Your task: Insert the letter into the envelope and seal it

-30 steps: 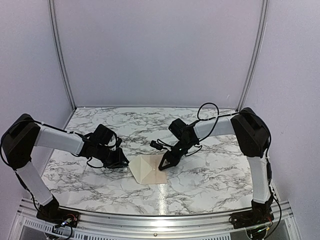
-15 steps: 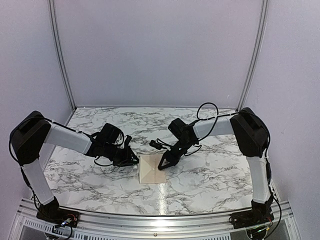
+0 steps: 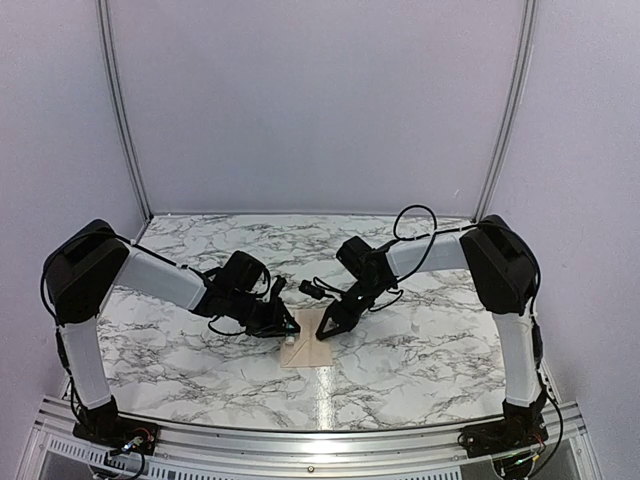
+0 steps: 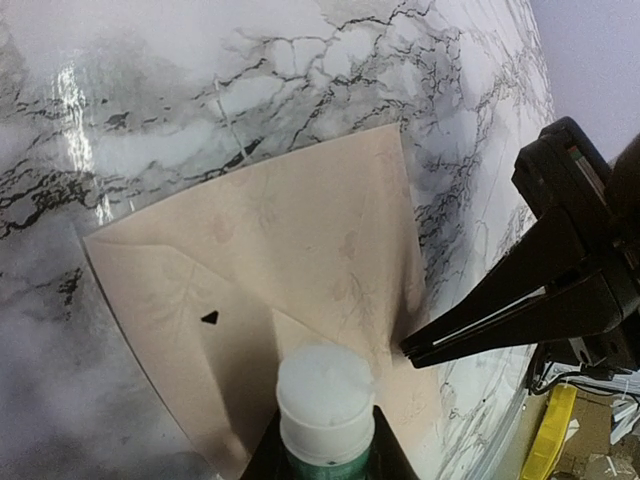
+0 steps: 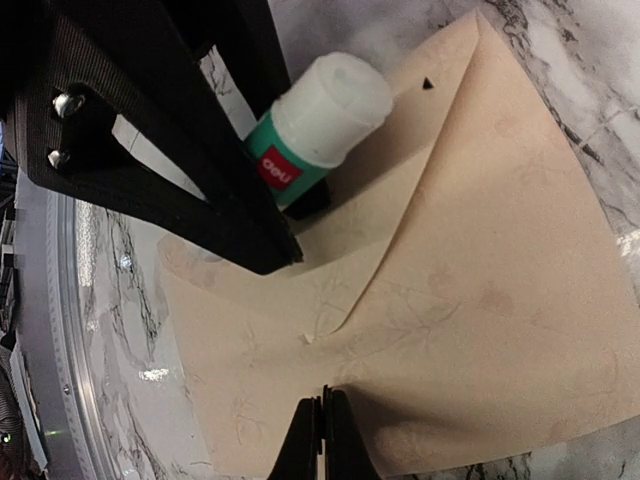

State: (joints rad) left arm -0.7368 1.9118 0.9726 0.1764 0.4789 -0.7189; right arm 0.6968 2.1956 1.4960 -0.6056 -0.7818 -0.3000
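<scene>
The cream envelope (image 3: 310,351) lies flat on the marble table, its diagonal fold lines showing in the left wrist view (image 4: 290,230) and the right wrist view (image 5: 480,250). No separate letter sheet shows. My left gripper (image 3: 283,327) is shut on a green glue stick (image 4: 325,395) with a white tip, which hangs just over the envelope's left part (image 5: 320,115). My right gripper (image 5: 324,425) is shut, its tips resting on the envelope near its right edge (image 3: 323,334). A small black triangle mark (image 4: 209,317) sits on the envelope.
The marble tabletop (image 3: 430,340) extends around the envelope. A metal rail (image 3: 320,425) runs along the near edge. Pale walls and two upright poles (image 3: 120,110) close off the back.
My left arm has moved right with the glue stick, from left of the envelope to over its left part. My right gripper has stayed on the envelope.
</scene>
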